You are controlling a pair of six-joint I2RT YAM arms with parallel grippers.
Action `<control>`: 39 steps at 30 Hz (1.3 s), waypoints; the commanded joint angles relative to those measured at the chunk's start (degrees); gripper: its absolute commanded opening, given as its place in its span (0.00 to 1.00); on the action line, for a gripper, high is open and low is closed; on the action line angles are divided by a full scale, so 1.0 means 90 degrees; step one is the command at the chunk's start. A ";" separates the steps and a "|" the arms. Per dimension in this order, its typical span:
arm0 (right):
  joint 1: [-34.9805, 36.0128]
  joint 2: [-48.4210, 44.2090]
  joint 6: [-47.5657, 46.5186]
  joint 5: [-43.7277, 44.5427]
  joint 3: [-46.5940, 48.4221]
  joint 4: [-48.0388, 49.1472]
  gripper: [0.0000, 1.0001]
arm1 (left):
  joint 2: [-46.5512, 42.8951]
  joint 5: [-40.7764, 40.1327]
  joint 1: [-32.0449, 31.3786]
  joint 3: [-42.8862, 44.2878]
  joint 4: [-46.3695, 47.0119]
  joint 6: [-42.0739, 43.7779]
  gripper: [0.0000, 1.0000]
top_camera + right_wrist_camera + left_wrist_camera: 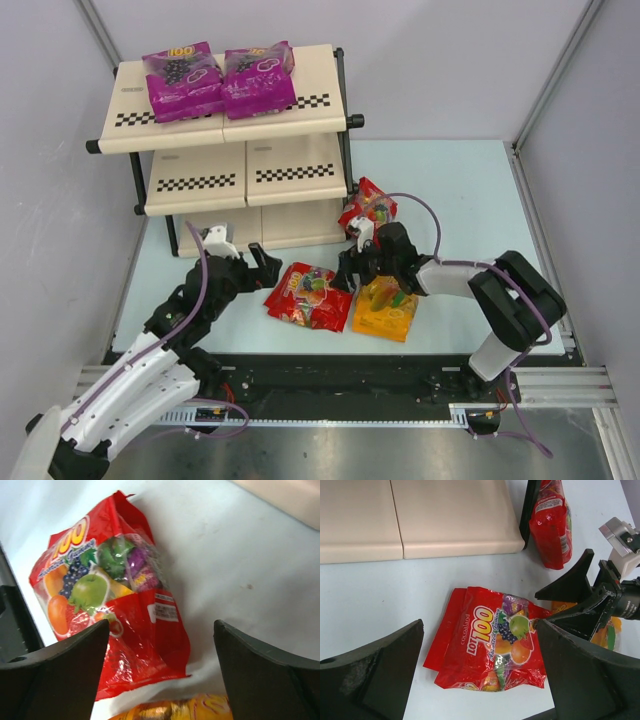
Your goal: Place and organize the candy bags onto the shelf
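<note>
Two magenta-purple candy bags (183, 80) (259, 77) lie side by side on the top tier of the shelf (290, 172). A red bag (310, 297) lies flat on the table in front of the shelf; it also shows in the left wrist view (490, 640) and the right wrist view (110, 595). A second red bag (368, 210) (551, 522) stands leaning against the shelf's right frame. The orange-yellow bag (387, 308) (175, 712) lies right of the flat red bag. My left gripper (250, 262) (480, 625) is open, just left of the flat red bag. My right gripper (352, 265) (161, 625) is open over that bag's right edge.
The shelf's bottom board (420, 520) is just beyond the flat red bag. The middle tier (200, 180) holds nothing. Grey walls close in the table on the left, back and right. The right gripper's fingers (585, 600) show in the left wrist view, close to my left gripper's right-hand finger.
</note>
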 commanded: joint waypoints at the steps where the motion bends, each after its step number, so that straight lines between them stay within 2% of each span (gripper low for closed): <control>1: 0.0013 0.0413 0.0061 -0.0996 0.0291 0.0398 0.84 | -0.0142 -0.0078 -0.0039 -0.0119 0.0270 -0.0096 1.00; 2: 0.0042 0.0444 0.0090 -0.1046 0.0310 0.0379 0.78 | -0.0152 -0.0069 -0.0039 -0.0129 0.0260 -0.0106 1.00; 3: 0.0062 0.0482 0.0090 -0.1076 0.0320 0.0359 0.62 | -0.0152 -0.0069 -0.0039 -0.0148 0.0270 -0.0116 1.00; 4: 0.0072 0.0502 0.0090 -0.1124 0.0349 0.0292 0.54 | -0.0161 -0.0059 -0.0039 -0.0158 0.0270 -0.0116 1.00; 5: 0.0072 0.0512 0.0071 -0.1134 0.0349 0.0242 0.37 | -0.0171 -0.0049 -0.0049 -0.0178 0.0270 -0.0106 1.00; 7: 0.0072 0.0473 0.0109 -0.1280 0.0379 0.0096 0.19 | -0.0201 -0.0049 -0.0039 -0.0207 0.0260 -0.0116 1.00; 8: 0.0072 0.0328 0.0081 -0.1271 0.0379 0.0018 0.06 | -0.0220 -0.0059 -0.0039 -0.0217 0.0251 -0.0116 1.00; 9: 0.0111 0.0240 0.0051 -0.1242 0.0379 -0.0166 0.02 | -0.0269 -0.0059 -0.0039 -0.0236 0.0241 -0.0116 1.00; 18: 0.1242 -0.1546 -0.0486 0.0259 0.0301 -0.1407 0.00 | -0.0581 -0.0273 -0.0039 -0.0392 0.0094 -0.0311 1.00; 25: 0.2064 -0.2406 -0.0604 0.1589 -0.0236 -0.1438 0.00 | -0.0864 -0.0488 -0.0039 -0.0412 -0.0052 -0.0458 1.00; 31: 0.2152 -0.2983 -0.0184 0.2204 -0.0432 -0.1184 0.00 | -0.1274 -0.0781 -0.0039 -0.0480 -0.0238 -0.0672 0.99; 35: 0.2171 -0.3120 0.0420 0.2829 -0.0432 -0.0911 0.00 | -0.1441 -0.0539 -0.0039 -0.0733 -0.0111 -0.0887 0.99; 39: 0.2590 -0.3052 0.1319 0.4348 -0.0490 -0.0706 0.00 | -0.1441 -0.0186 -0.0039 -0.1046 0.0074 -0.1296 0.99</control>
